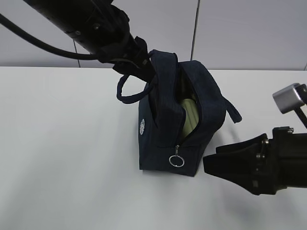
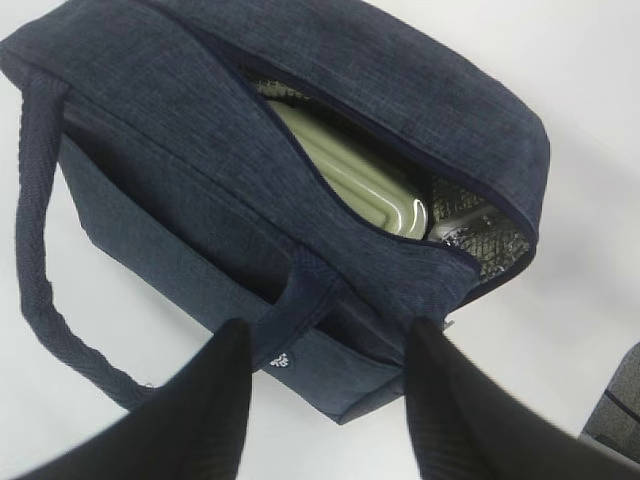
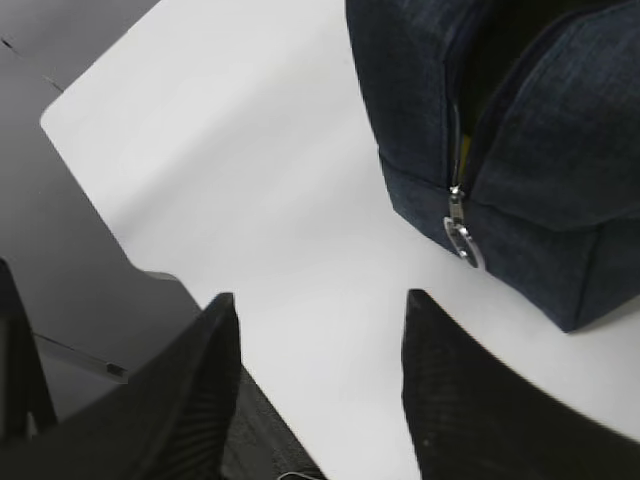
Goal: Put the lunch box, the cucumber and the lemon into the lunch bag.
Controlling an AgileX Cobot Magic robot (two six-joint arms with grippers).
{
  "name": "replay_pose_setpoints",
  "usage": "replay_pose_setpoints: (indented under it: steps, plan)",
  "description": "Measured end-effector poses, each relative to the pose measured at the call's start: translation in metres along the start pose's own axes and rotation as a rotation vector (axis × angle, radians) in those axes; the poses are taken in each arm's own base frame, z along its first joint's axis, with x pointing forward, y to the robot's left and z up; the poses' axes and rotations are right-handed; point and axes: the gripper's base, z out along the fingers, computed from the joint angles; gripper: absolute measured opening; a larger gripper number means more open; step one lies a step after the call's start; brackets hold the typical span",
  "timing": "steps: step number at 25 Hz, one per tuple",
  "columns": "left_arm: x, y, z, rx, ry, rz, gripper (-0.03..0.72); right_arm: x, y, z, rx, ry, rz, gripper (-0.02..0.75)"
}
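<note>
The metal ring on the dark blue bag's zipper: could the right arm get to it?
Probably yes. The metal ring pull hangs on the bag's near end, facing the open right gripper, with only bare white table between them.

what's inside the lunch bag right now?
Through the lunch bag's open zipper: the lunch box's sage-green lid and silvery lining. A yellow sliver may be the lemon. No cucumber visible; fabric covers the rest.

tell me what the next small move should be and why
Probably bring the right gripper to the zipper ring pull: the lunch bag gapes open, the lunch box already sits inside, and the right gripper hangs open and empty beside it.
</note>
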Motion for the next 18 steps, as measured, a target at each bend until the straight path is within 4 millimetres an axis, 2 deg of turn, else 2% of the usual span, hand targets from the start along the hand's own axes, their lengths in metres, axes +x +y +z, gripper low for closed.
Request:
replay_pose_setpoints:
  steps: [4,10,18]
  plan:
    - [0.000,0.000,0.000,-0.001,-0.002,0.001,0.344,0.004,-0.002,0.008,-0.061,0.020,0.041,0.398]
    - [0.000,0.000,0.000,-0.001,-0.003,0.001,0.344,-0.001,-0.019,0.027,-0.083,0.064,0.071,0.488]
    - [0.000,0.000,0.000,-0.001,-0.003,0.001,0.344,-0.002,-0.040,0.048,-0.081,0.152,-0.017,0.506]
